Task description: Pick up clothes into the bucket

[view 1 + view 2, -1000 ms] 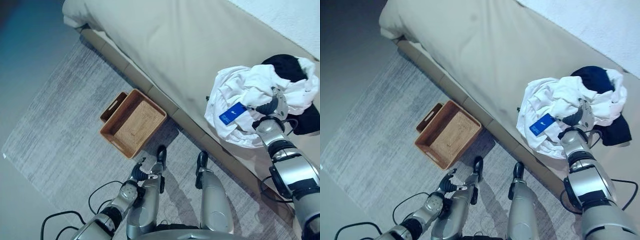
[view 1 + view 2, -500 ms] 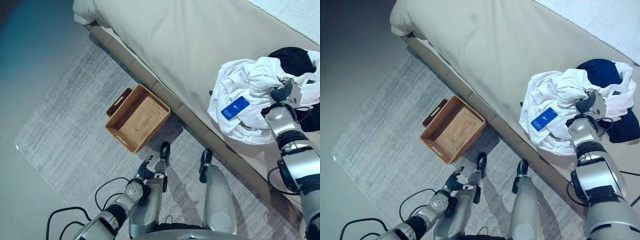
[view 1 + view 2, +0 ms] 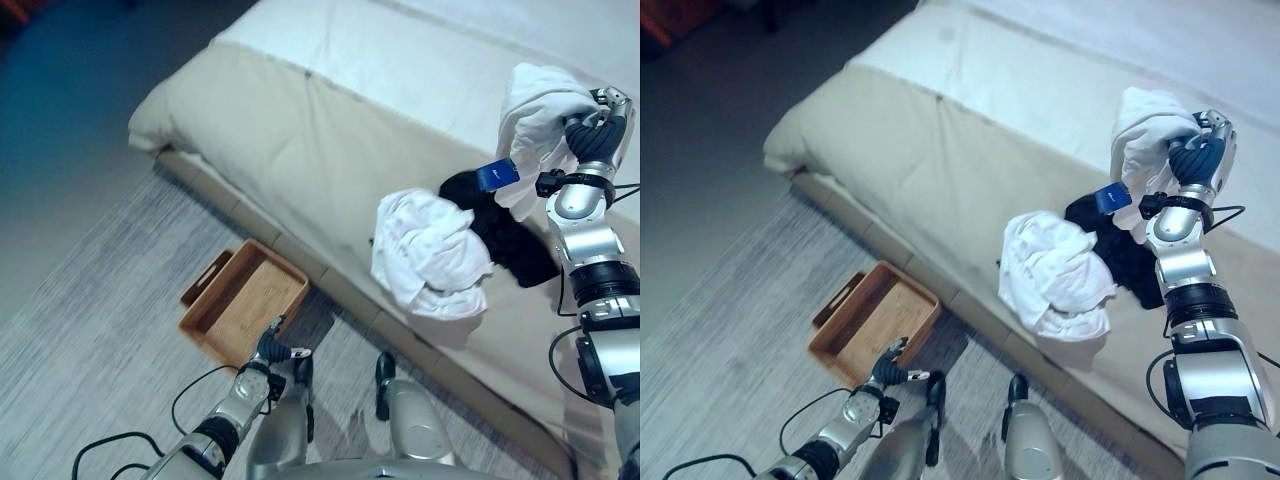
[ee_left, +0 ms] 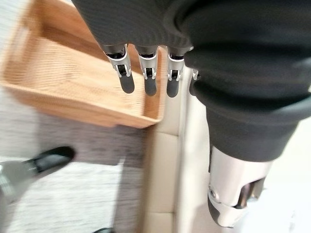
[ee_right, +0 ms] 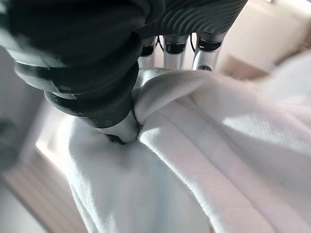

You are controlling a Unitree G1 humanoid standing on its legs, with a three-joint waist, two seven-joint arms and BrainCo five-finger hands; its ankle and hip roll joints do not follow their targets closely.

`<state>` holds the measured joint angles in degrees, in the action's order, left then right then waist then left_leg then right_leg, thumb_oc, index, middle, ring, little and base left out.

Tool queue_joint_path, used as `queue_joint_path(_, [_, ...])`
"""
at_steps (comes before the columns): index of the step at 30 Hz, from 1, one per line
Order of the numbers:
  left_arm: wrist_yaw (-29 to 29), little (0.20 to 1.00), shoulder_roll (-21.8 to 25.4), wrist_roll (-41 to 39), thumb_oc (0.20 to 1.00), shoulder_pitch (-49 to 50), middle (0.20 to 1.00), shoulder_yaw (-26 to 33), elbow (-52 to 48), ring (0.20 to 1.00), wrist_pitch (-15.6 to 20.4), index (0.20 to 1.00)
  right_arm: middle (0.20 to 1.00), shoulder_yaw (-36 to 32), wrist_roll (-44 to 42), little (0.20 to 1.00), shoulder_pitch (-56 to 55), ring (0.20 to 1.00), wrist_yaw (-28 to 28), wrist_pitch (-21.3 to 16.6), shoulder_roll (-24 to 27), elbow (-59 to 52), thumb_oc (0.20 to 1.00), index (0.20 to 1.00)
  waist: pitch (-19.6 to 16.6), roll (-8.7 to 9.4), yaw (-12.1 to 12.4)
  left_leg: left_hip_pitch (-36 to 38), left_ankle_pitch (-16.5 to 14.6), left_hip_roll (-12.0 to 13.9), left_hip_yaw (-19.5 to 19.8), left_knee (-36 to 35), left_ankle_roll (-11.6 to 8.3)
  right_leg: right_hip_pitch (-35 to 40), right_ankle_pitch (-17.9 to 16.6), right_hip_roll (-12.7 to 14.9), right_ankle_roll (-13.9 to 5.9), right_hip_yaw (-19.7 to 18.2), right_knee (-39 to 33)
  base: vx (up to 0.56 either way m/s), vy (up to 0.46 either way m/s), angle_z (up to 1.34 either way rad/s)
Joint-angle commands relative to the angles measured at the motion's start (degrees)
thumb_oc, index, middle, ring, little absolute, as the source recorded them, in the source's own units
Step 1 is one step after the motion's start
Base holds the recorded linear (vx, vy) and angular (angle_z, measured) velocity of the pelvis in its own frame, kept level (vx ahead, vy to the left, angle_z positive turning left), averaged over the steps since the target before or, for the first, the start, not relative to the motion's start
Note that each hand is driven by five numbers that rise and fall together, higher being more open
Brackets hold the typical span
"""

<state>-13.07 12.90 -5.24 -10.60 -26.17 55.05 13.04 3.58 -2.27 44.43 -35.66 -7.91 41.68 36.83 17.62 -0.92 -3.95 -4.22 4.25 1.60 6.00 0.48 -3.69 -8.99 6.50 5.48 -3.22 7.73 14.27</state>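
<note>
My right hand [image 3: 590,128] is raised above the bed, shut on a white garment [image 3: 535,105] that hangs from it with a blue tag [image 3: 497,175] dangling below. In the right wrist view my thumb [image 5: 99,104] pinches a fold of this white cloth [image 5: 204,145]. Below it, a second white garment [image 3: 430,252] lies crumpled at the bed's edge beside a black garment [image 3: 505,228]. The woven brown basket [image 3: 243,300] stands on the rug by the bed's base. Low beside it is my left hand [image 3: 272,350], whose fingers [image 4: 146,80] are straight and hold nothing, the basket's rim [image 4: 73,104] just past them.
The bed [image 3: 330,130] with its beige cover runs across the scene, a white sheet [image 3: 420,50] beyond it. A grey rug [image 3: 90,340] covers the floor around the basket. Dark bare floor [image 3: 60,110] lies at the far left.
The camera has shifted. My right hand has lifted one white garment up off the pile; the other white garment and the black one stay on the bed. The left hand stays low.
</note>
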Motion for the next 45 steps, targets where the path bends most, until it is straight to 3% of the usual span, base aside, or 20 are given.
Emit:
queue_joint_path(1, [0.3,1.000,1.2,1.3,1.000,1.9,1.000,1.3,-2.9,1.000,2.5,1.000,0.200,-2.1,2.0,0.200,0.5,0.200,-2.9,-5.6,3.6,-6.3,0.200,0.200,-5.9,3.89,0.5,1.3,-7.7,-3.1,-0.6,5.3,1.61,5.9,-3.3,2.4,-4.22,-1.8,-5.9,0.06,0.002,-0.33])
queue_joint_path(11, [3.6,1.000,3.7,-3.1,1.000,4.3,1.000,3.2,-21.9,1.000,2.5,1.000,0.200,-5.0,3.2,0.200,-3.5,0.200,0.2,-5.4,4.1,-18.6,0.200,0.200,-13.3,5.56,0.3,6.9,-7.3,-2.3,-3.8,0.8,2.17,11.0,-5.8,1.9,-4.84,-2.4,-11.7,0.03,0.018,-0.13])
queue_joint_path(16, [7.3,1.000,6.7,-5.8,1.000,3.0,1.000,3.7,-37.1,1.000,1.0,1.000,0.200,-3.9,1.4,0.200,-12.6,0.200,8.9,-4.7,-0.9,-27.3,0.200,0.200,-14.6,5.26,-0.3,8.6,-7.8,-2.2,-5.1,0.9,2.41,12.3,-5.7,1.9,-4.77,-3.3,-11.7,-0.01,0.003,-0.16])
queue_joint_path(21, [9.1,1.000,7.5,-7.5,1.000,-0.1,1.000,3.4,-42.9,1.000,0.0,1.000,0.200,-3.2,-1.9,0.200,-21.2,0.200,16.8,-4.8,-3.8,-33.3,0.200,0.200,-15.2,4.99,-0.6,9.6,-7.8,-2.1,-5.5,0.5,2.44,13.0,-5.9,1.9,-4.80,-3.5,-12.6,0.00,-0.005,-0.05])
queue_joint_path(32, [8.4,1.000,2.6,-7.9,1.000,-10.5,1.000,-0.5,-43.0,1.000,-1.8,1.000,0.200,6.0,-2.5,0.200,-25.6,0.200,28.8,-3.9,-10.3,-42.3,0.200,0.200,-14.9,4.44,-0.9,11.1,-7.8,-1.8,-6.1,0.6,2.42,14.8,-5.9,1.9,-4.72,-3.5,-13.2,-0.01,-0.016,-0.03])
queue_joint_path(38, [7.9,1.000,0.1,-6.3,1.000,-12.9,1.000,-2.6,-39.6,1.000,-2.4,1.000,0.200,9.6,-4.3,0.200,-24.0,0.200,32.1,-4.4,-10.9,-46.6,0.200,0.200,-14.7,4.14,-1.2,11.6,-7.8,-1.8,-5.9,0.7,2.40,15.4,-5.7,2.0,-4.68,-3.4,-13.2,0.00,0.000,0.00])
queue_joint_path(45, [11.1,1.000,-1.1,-12.7,1.000,-13.9,1.000,-6.1,-41.8,1.000,-3.6,1.000,0.200,12.0,-6.8,0.200,-22.8,0.200,33.9,-5.0,-11.4,-50.6,0.200,0.200,-14.0,3.80,-1.3,11.4,-7.5,-1.8,-5.5,0.6,2.37,15.5,-5.9,2.1,-4.66,-2.9,-13.3,0.00,0.000,0.00])
